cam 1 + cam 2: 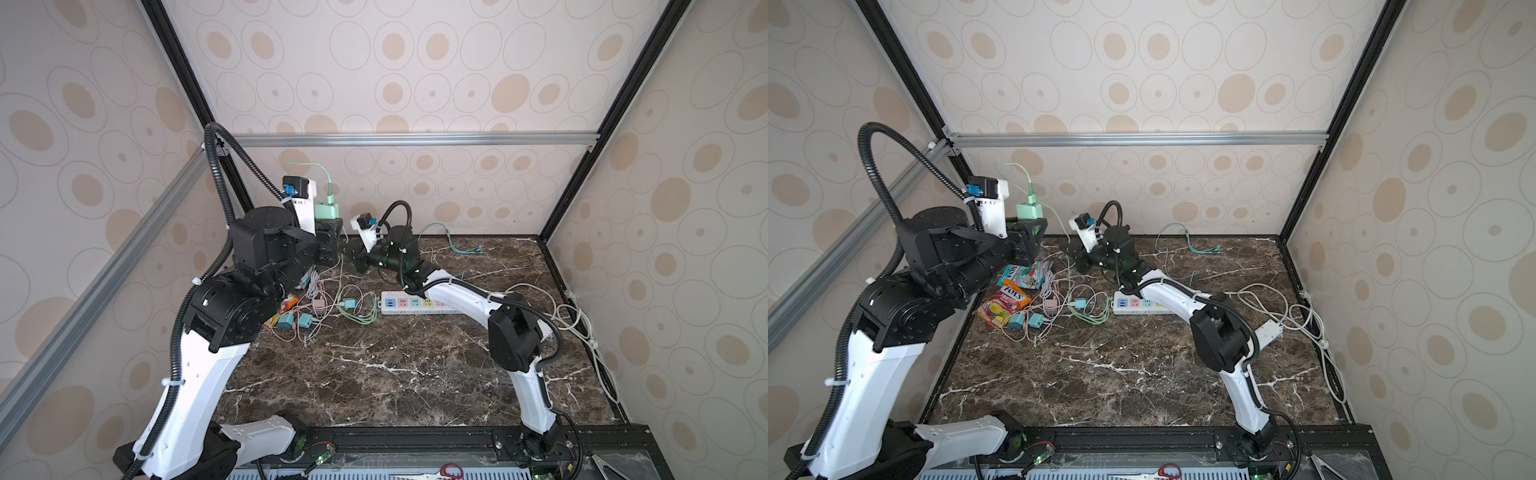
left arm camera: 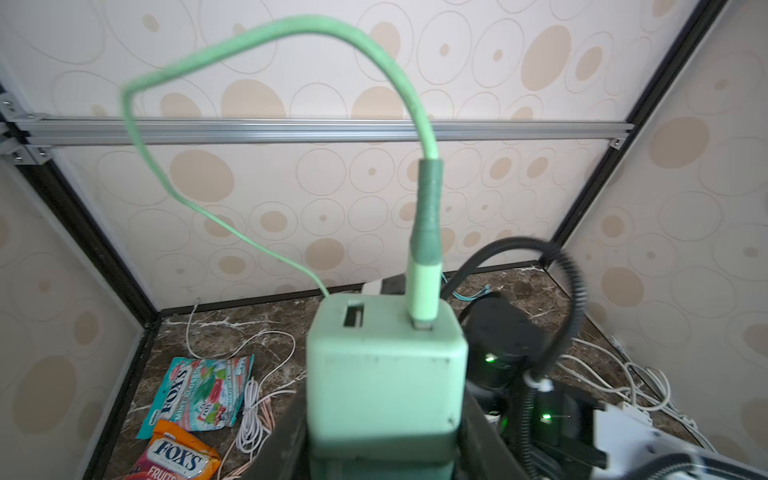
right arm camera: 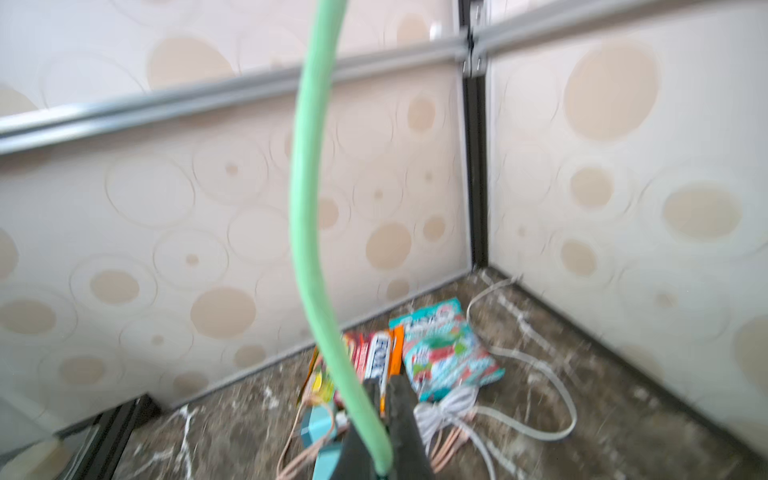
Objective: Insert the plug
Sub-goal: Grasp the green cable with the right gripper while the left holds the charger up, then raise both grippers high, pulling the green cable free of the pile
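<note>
Marble table [image 1: 374, 374], green charger [image 2: 384, 374] held above it.
My left gripper [image 2: 384, 457] clamps the charger; my right gripper [image 3: 380, 432] pinches its cable [image 3: 307, 208]. Sweet bags [image 2: 195, 395] read FOX'S.

The teal candy bag [image 2: 199, 395] reads "FOX'S" in white letters, with "MINT BLOSSOM" beneath it, in the left wrist view. The orange candy bag [image 2: 178, 457] beside it reads "FOX'S" and "FRUITS". In a top view, the orange bag [image 1: 1005, 303] shows the same words. In the right wrist view, the print on both bags is too blurred to read.
</note>
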Motion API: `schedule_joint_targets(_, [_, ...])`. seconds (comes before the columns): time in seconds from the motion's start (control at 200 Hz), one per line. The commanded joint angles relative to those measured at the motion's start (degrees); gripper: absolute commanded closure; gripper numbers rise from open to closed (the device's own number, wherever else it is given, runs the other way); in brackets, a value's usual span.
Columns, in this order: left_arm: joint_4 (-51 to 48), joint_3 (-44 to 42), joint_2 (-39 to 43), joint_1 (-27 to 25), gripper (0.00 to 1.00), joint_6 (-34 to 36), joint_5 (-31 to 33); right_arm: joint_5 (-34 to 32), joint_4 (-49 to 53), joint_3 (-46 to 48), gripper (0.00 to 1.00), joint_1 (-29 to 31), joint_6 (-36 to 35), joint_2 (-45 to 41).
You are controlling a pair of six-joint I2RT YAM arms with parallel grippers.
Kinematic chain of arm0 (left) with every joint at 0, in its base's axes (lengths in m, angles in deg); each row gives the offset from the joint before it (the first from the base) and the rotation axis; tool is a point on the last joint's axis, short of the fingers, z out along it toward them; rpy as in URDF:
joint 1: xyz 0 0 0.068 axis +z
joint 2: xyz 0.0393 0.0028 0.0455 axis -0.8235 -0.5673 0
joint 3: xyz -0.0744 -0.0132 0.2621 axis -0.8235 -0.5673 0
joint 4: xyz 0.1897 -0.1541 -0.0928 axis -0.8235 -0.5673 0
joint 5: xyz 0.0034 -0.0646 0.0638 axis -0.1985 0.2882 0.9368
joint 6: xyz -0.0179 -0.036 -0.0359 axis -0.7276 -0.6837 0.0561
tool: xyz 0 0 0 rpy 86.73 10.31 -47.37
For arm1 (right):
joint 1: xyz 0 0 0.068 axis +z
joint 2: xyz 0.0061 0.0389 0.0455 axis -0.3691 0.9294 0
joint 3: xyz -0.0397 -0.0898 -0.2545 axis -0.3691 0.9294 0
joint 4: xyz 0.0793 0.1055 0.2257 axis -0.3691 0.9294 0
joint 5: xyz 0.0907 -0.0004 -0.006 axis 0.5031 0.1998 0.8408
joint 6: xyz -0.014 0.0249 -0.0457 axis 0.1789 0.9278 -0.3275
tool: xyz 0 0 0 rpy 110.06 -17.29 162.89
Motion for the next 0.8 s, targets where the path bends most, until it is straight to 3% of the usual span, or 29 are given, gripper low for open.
schedule_joint_targets(0.0, [0.4,0.4,1.7,0.3,1.00,1.9,5.2,-4.3,-2.9,-3.8,1.00,0.3,-2.5,-5.3])
schedule_joint_targets(0.31, [-0.8,0.6,3.0,0.3,1.00,2.5,6.8,-11.0,0.3,-9.3,1.00,0.3,-7.1,-8.9])
schedule_joint_targets(0.63, [-3.2,8.5,2.0,0.4,1.00,5.1,8.3,-14.8,4.3,-13.2,1.00,0.2,-17.1,-14.2])
schedule_joint_targets(0.795, [-5.6,15.2,-0.3,0.4,1.00,6.4,6.3,-19.1,-0.6,-14.5,1.00,0.2,-20.6,-15.4])
